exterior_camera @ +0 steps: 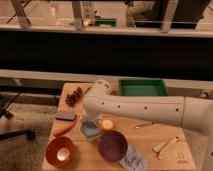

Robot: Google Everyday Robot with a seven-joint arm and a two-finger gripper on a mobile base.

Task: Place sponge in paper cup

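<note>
Claw down just left of paper cup; grip state cannot tell. Sponge not yet in cup.

One camera looks down from above and in front at a wooden table, at middling range, facing a dark wall and railing behind. The white arm enters from the right edge and crosses the middle of the picture; its gripper sits low at left centre, above the table's near half
</note>
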